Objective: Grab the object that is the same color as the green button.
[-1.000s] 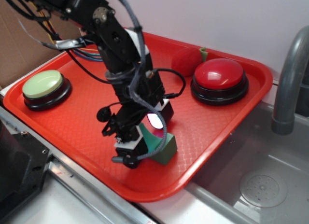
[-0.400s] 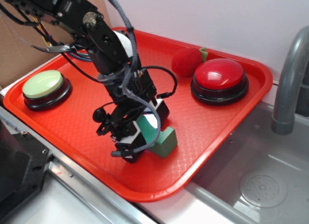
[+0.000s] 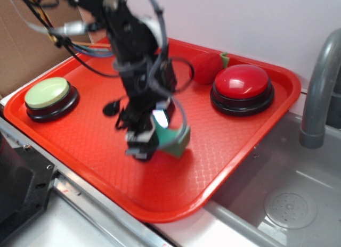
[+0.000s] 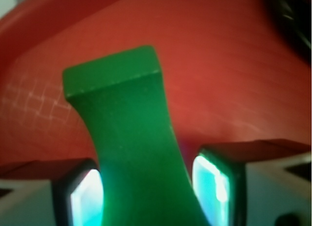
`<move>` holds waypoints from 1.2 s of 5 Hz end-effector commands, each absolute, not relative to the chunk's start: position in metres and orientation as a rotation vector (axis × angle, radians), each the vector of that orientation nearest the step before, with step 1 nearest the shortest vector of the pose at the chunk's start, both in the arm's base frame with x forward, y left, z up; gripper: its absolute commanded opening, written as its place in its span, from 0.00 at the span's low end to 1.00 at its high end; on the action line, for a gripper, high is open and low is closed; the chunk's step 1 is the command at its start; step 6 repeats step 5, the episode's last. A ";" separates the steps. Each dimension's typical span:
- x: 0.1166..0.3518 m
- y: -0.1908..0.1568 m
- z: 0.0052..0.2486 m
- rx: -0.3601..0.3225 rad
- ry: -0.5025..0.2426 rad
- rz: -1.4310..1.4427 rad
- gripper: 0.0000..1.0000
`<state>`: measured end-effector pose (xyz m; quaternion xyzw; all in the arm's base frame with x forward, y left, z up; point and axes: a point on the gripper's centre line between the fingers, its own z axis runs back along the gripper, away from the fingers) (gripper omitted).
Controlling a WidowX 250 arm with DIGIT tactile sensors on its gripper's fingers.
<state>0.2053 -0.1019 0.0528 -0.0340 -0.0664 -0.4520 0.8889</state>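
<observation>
Matt green block (image 4: 131, 138), textured red plastic tray (image 3: 234, 151)

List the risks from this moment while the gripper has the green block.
1. The gripper pinches the green block only at its narrow waist, with most of the block sticking out beyond the fingers; it may pivot or slip out.
2. The exterior view is motion-blurred, suggesting a fast move; a jolt could shake the block loose onto the red tray.
3. The plush strawberry and red button sit nearby; a wide swing might clip them.

Exterior: high, oblique, looking down across whole red tray (image 3: 240, 151). Wrist: very close, between claw (image 4: 146, 192) fingers, facing tray. Shared: green block (image 3: 176, 140), tray surface.
</observation>
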 end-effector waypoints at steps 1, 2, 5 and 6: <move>0.236 -0.093 0.130 0.046 -0.035 -0.442 0.00; 0.245 -0.075 0.153 0.078 -0.039 -0.192 0.00; 0.234 -0.021 0.187 0.035 -0.102 0.295 0.00; 0.234 -0.021 0.187 0.035 -0.102 0.295 0.00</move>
